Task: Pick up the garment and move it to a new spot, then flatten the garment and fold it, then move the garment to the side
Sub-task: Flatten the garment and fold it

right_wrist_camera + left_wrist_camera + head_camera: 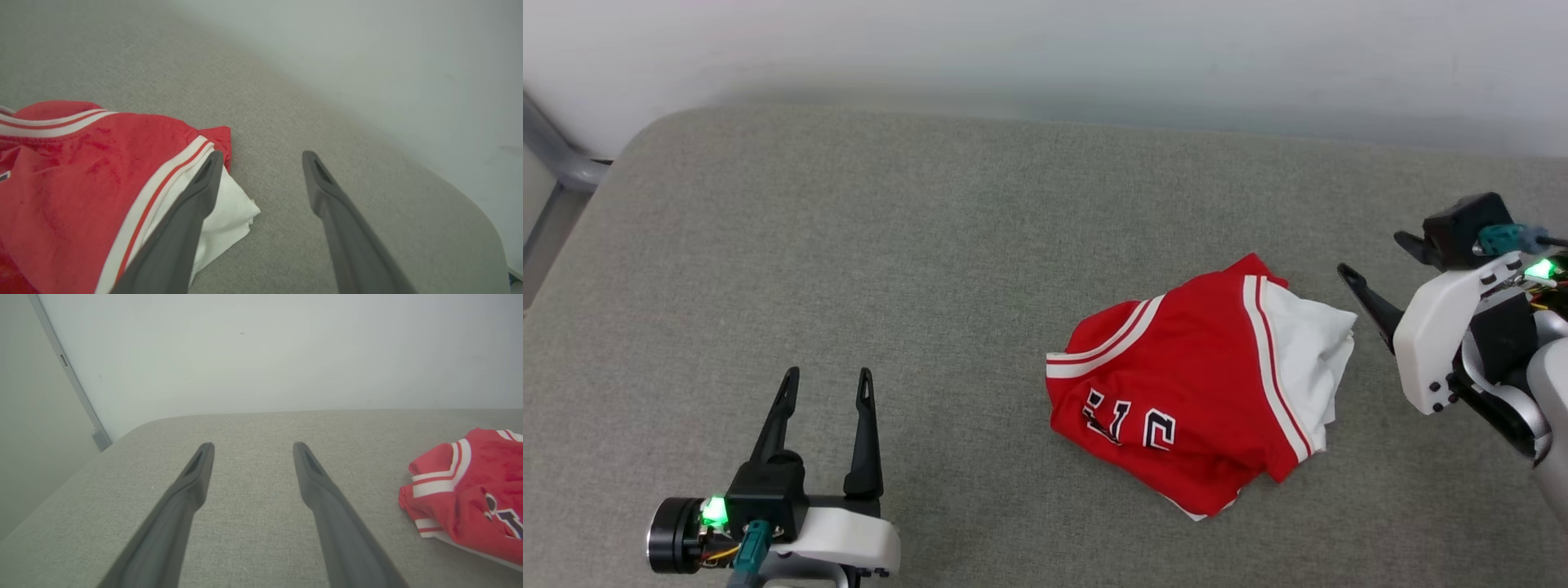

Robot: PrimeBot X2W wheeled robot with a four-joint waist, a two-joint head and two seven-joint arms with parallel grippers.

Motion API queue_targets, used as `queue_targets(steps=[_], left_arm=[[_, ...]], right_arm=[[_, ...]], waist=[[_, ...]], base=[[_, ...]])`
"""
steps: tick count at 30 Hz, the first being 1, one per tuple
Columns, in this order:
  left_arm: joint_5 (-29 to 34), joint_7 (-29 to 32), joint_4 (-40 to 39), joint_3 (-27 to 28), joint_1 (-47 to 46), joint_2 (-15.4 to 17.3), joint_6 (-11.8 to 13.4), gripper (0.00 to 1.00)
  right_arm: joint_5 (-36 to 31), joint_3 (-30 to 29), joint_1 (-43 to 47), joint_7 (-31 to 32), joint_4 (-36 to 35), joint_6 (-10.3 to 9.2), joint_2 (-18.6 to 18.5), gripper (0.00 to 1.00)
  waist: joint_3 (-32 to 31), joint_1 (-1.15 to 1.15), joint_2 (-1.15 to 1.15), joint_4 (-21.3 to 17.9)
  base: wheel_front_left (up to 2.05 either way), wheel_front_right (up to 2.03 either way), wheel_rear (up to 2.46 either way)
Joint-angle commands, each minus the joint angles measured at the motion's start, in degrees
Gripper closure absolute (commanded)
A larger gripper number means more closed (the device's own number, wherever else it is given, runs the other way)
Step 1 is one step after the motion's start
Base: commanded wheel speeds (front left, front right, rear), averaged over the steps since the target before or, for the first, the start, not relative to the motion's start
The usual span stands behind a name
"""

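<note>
The garment (1201, 384) lies crumpled on the grey padded surface (849, 245), right of centre. It is red with white-and-red striped trim, a white sleeve on its right side and black letters outlined in white. My left gripper (827, 377) hovers open at the lower left, well clear of the cloth, with bare fabric surface between its fingers (253, 447); the garment (470, 486) sits off to its right. Just right of the white sleeve, my right gripper (1372, 255) stands open and holds nothing. In the right wrist view its left finger overlaps the garment (81, 175), and the gripper (263, 156) frames bare surface.
A pale wall (1045, 49) runs along the far edge of the padded surface. A grey metal bar (556, 163) stands beyond the rounded far-left corner. The surface's right edge curves away near the right gripper (486, 228).
</note>
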Motion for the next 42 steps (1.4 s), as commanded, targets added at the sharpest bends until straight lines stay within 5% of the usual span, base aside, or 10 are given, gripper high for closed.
queue_targets(steps=[1,9,15,23,24,25,26,34,42], left_arm=[[0.41,-0.15,-0.25,-0.07,-1.24,-0.37,0.08,0.00],[0.48,-0.15,-0.82,-1.11,-4.39,-0.92,-0.07,0.00],[-0.11,-0.15,-0.89,-2.33,-6.39,-1.42,0.58,0.00],[-0.42,-0.15,-0.34,-2.24,-6.05,-1.64,0.82,0.00],[-0.37,-0.15,-0.21,-2.11,-5.92,-1.64,0.79,0.00],[-0.30,-0.15,-0.11,-1.98,-5.87,-1.64,0.64,0.00],[-0.19,-0.15,0.02,-1.86,-5.81,-1.65,0.55,0.00],[0.43,-0.15,0.82,-0.82,-4.41,-1.63,-0.08,0.00],[0.94,-0.14,1.00,0.24,-0.99,-1.32,-0.03,0.00]], right_arm=[[2.77,2.77,-1.64,4.14,0.49,-0.06,-2.34,0.00],[12.67,13.52,-7.44,18.71,1.51,-0.06,-9.24,0.00],[13.54,24.17,-9.75,22.22,7.43,-0.03,-9.58,0.00],[17.58,30.66,-9.32,19.82,11.18,0.06,-8.81,0.00],[17.91,31.23,-9.74,18.69,11.16,0.06,-8.77,0.33],[18.38,31.39,-10.38,17.23,11.18,0.06,-8.63,0.84],[18.78,31.61,-11.03,16.02,11.35,0.06,-8.53,1.00],[20.64,30.49,-15.20,4.55,11.28,-0.08,-9.64,1.00],[22.98,25.43,-9.81,-3.35,6.41,-0.08,-14.74,1.00]], waist=[[2.13,-0.01,0.00,0.76],[7.10,-0.01,0.00,2.85],[10.75,-0.01,0.00,4.75],[10.66,-0.01,0.00,4.76],[10.44,-0.01,0.00,4.57],[10.20,-0.01,0.00,4.33],[9.89,-0.01,0.00,4.08],[5.80,-0.01,0.00,1.75],[0.92,-0.01,0.00,-0.96]], base=[[0.00,0.00,0.00],[0.00,0.00,0.00],[0.00,0.00,0.00],[0.00,0.00,0.00],[0.00,0.00,0.00],[0.00,0.00,0.00],[0.00,0.00,0.00],[0.00,0.00,0.00],[0.00,0.00,0.00]])
